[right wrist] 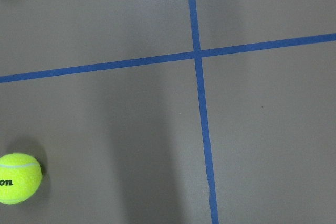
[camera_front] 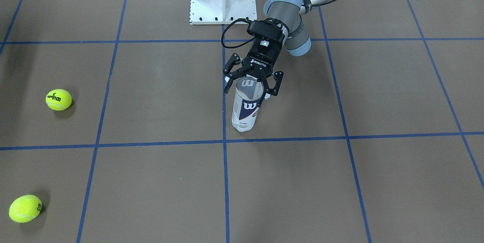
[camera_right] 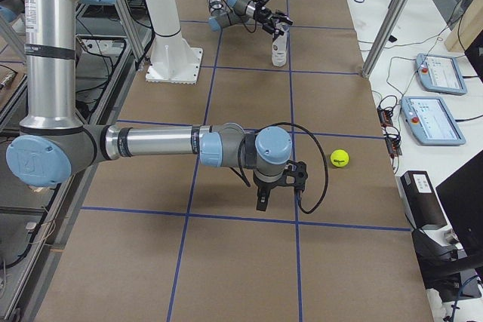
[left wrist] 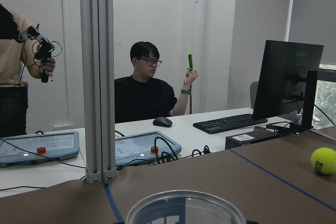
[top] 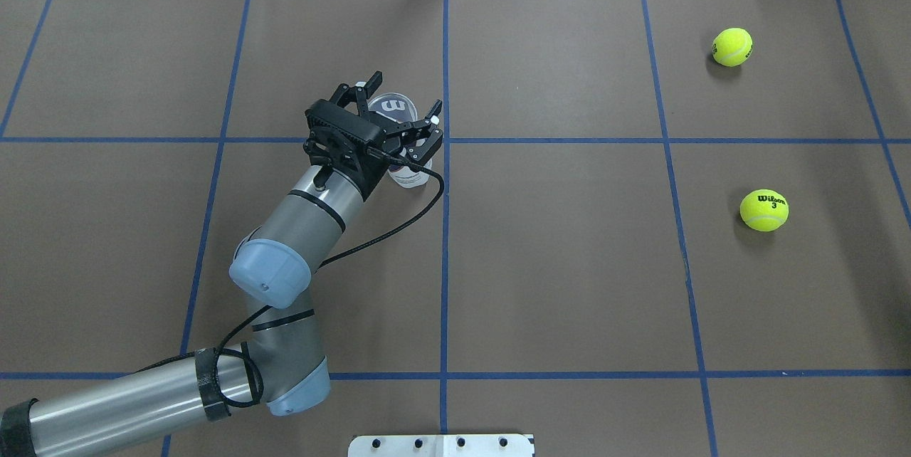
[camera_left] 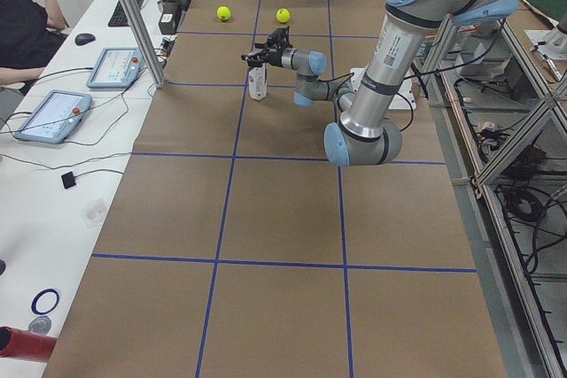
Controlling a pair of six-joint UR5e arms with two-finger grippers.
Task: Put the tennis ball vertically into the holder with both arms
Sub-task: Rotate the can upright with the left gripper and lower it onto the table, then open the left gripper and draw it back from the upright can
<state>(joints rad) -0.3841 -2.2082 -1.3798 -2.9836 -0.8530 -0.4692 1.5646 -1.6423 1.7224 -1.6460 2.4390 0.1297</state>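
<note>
Your left arm [top: 313, 208] reaches forward over the table [camera_front: 302, 182]. Its wrist is bent so the left gripper [camera_front: 250, 91] points nearly level at the can's open mouth. The fingers are spread wide, one on each side of the rim, and they grip nothing. The can [camera_front: 245, 113] stands upright just beside the middle blue line [camera_front: 224, 129].

Your right arm [camera_right: 151, 142] stretches low and level. The right gripper [camera_right: 279, 186] points down at the table near the two tennis balls [camera_front: 58, 99] [camera_front: 25, 208], well apart from the can. This gripper is wide open.

left pincer [top: 400, 115] spread astride upright holder [top: 393, 105]; tennis balls [top: 732, 47] [top: 764, 210] well right
</note>
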